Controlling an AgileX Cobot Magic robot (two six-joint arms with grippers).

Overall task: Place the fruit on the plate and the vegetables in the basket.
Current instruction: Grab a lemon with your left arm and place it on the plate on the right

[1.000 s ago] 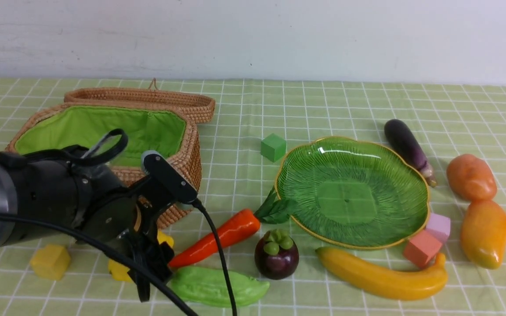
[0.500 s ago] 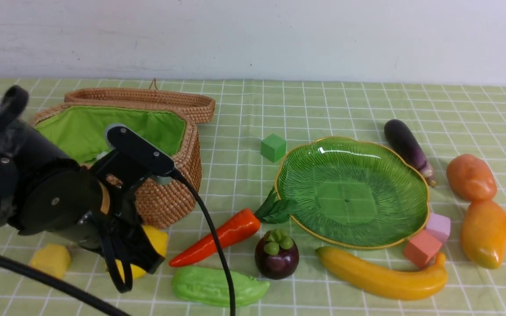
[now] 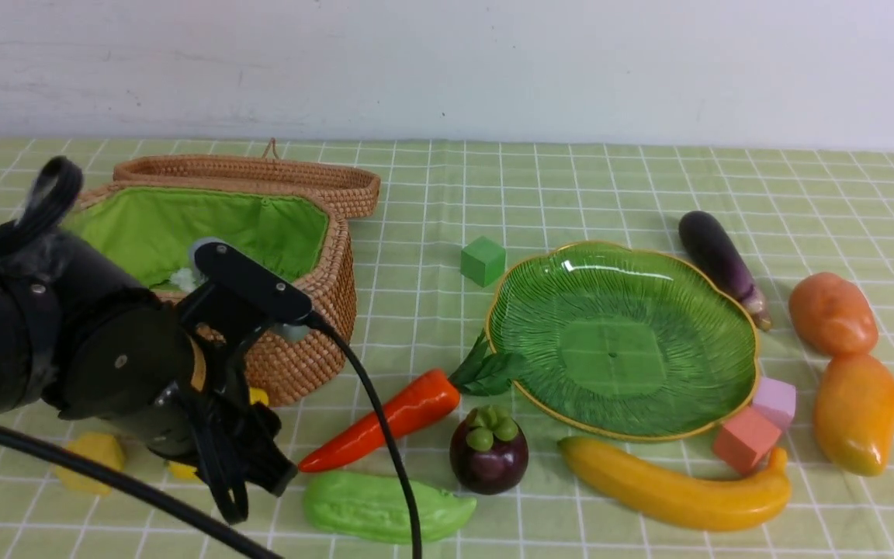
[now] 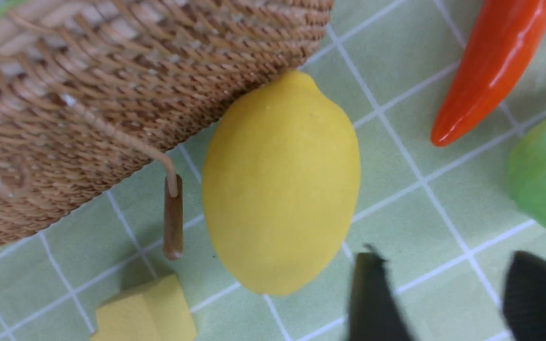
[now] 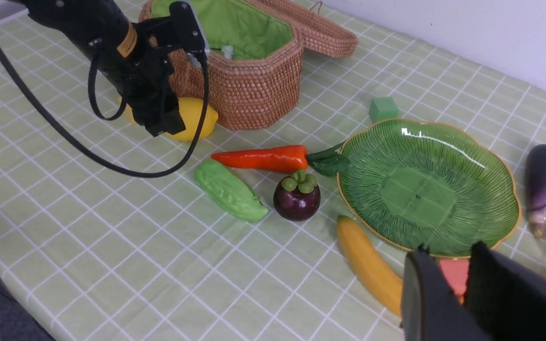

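Note:
The yellow lemon [image 4: 280, 184] lies on the cloth, close against the basket [image 3: 307, 365]. My left gripper [image 4: 443, 265] is low beside it, open, with only cloth between its fingers. In the front view this gripper [image 3: 261, 466] hides most of the lemon. The carrot [image 3: 393, 415], gourd [image 3: 385, 505], mangosteen [image 3: 488, 454] and banana [image 3: 672, 489] lie in front of the green plate [image 3: 618, 341], which holds nothing. Eggplant [image 3: 719, 252], potato [image 3: 833, 313] and mango [image 3: 857, 415] lie to its right. My right gripper [image 5: 449, 253] hangs high, narrowly open and holding nothing.
Foam blocks lie about: a yellow one [image 3: 90, 458] left of my left gripper, a green one [image 3: 483, 260] behind the plate, pink [image 3: 743, 439] and lilac [image 3: 774, 400] ones at the plate's right front. The basket's lid [image 3: 261, 175] lies open behind it. A wooden toggle [image 4: 173, 215] hangs from the basket wall.
Half a second ago my left gripper was closed round the lemon. Now its jaws stand apart beside it, and the lemon rests nearer the basket wall than a second ago.

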